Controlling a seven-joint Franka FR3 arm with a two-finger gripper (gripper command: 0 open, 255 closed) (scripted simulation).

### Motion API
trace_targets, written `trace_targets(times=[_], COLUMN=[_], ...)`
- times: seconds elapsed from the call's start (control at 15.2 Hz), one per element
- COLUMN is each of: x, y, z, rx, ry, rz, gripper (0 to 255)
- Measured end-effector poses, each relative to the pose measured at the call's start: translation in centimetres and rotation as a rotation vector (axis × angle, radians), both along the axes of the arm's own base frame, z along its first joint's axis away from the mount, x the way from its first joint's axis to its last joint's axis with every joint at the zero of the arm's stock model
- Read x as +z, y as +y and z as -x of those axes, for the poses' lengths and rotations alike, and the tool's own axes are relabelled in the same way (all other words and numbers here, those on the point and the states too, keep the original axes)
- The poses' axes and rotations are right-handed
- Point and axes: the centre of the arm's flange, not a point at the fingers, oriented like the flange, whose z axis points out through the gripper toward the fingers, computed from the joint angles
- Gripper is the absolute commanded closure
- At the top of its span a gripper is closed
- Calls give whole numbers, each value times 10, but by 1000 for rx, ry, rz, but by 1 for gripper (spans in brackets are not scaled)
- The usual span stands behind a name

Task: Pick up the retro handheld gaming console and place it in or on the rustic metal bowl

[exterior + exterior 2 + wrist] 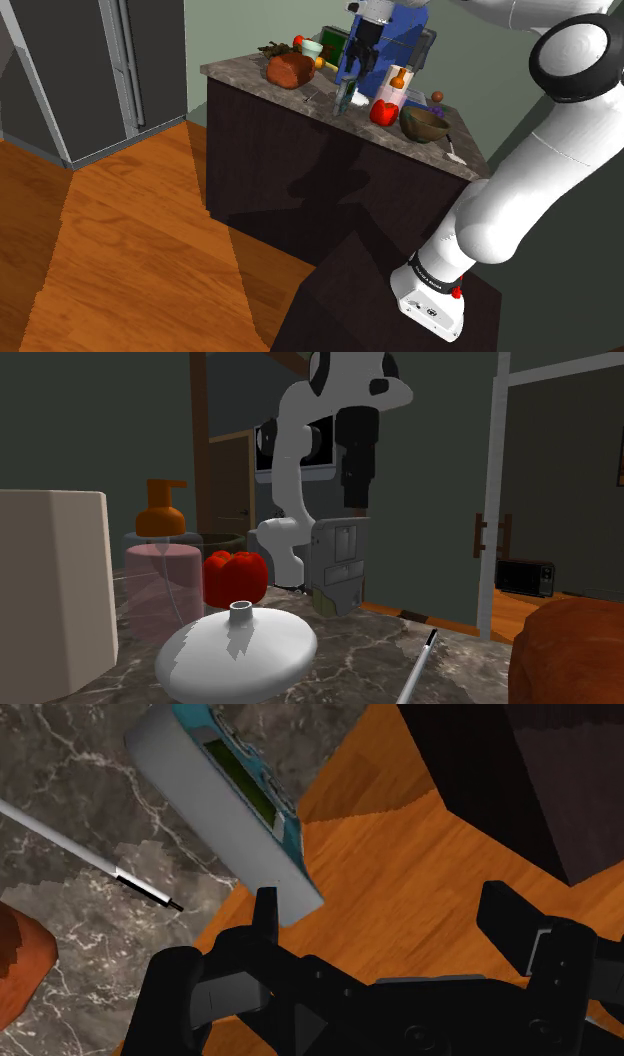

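Below me, at the edge of the table, the handheld console stands on its end. It is a grey slab with a teal rim and a green screen. My jaws hang just above it, released. In the wrist view my two black fingers stand wide apart with the wood floor showing between them. The console lies beyond the tip of one finger, not between the pair, so I clasp nothing. From the second exterior view the console is upright on the marbled top, and a sliver of gap shows between its upper end and me.

The bowl, a dull olive-brown, sits farther along the table toward the shoulder view's right, well apart from the console. A red pepper and a pump bottle with an orange top stand between the two, the pepper just beside the bowl. A blue box rises behind my hand. A reddish-brown lump lies to the shoulder view's left of the console. A thin white stick with a dark tip lies on the marble near the console's base. A flat white vessel with a short neck sits nearest the second exterior camera.
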Motion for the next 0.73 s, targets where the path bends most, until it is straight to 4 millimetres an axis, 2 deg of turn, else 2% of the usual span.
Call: trace_targets(times=[0.2, 0.73], x=[-4, -39], y=[-6, -7], z=[-30, -37], rx=[89, 109], ry=[-7, -8], rz=[-8, -9], gripper=[0, 0])
